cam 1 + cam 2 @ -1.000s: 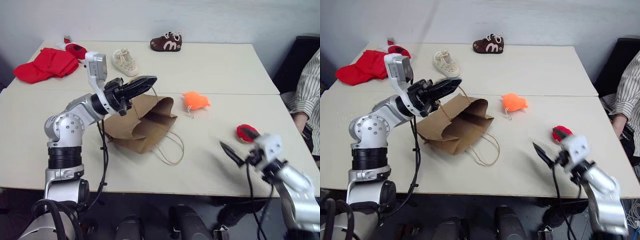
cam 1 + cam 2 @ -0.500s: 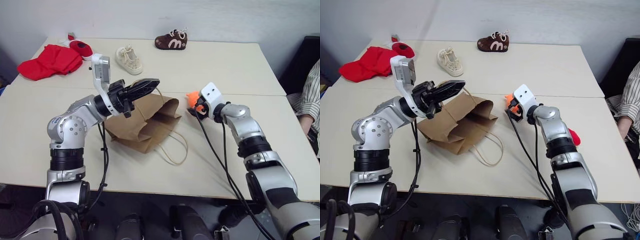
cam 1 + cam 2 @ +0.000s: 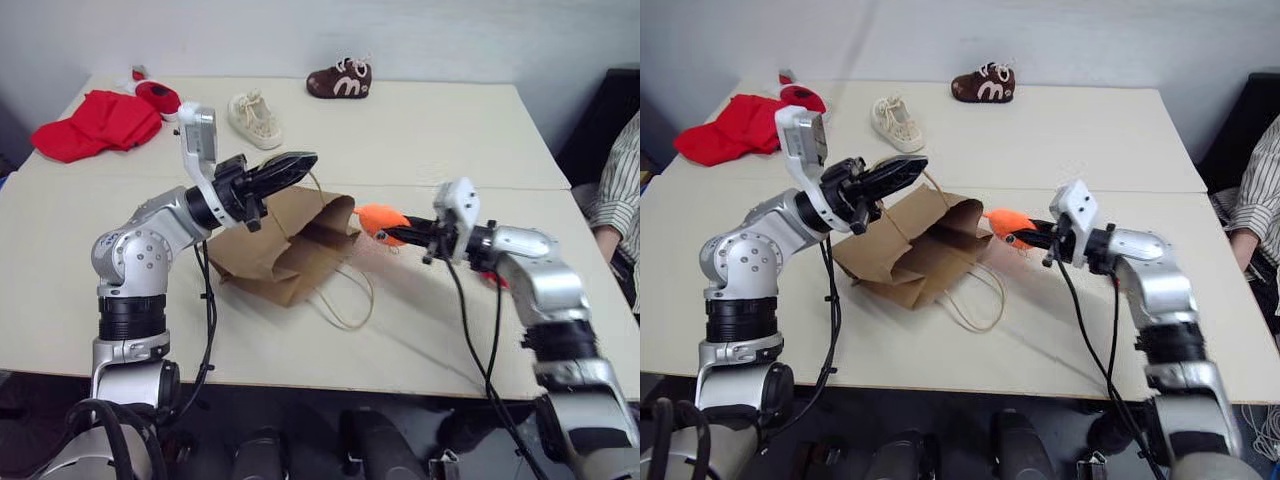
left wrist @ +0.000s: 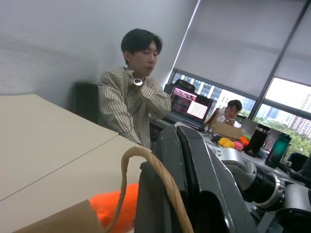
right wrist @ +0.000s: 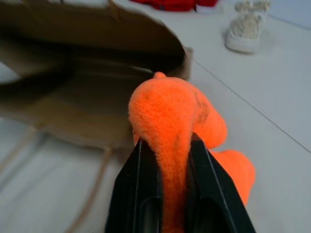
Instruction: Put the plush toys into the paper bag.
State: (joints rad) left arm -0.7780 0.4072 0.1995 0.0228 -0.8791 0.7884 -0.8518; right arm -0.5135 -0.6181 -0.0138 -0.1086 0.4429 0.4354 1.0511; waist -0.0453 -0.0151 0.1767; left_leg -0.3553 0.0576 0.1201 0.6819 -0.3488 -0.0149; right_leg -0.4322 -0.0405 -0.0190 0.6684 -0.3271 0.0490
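Right tool [image 3: 400, 232] now lifts orange plush toy [image 3: 378, 219] off worktop [image 3: 480, 150], clamped, at paper bag [image 3: 285, 250] mouth edge; left tool [image 3: 285, 170] clenched on bag's cord handle [image 4: 146, 179].

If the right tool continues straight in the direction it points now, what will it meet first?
Most likely the open mouth of the paper bag. The right tool, shut on the orange plush toy, points at the opening, which the left tool holds up by a handle. Depth is uncertain; it may touch the bag's rim first.
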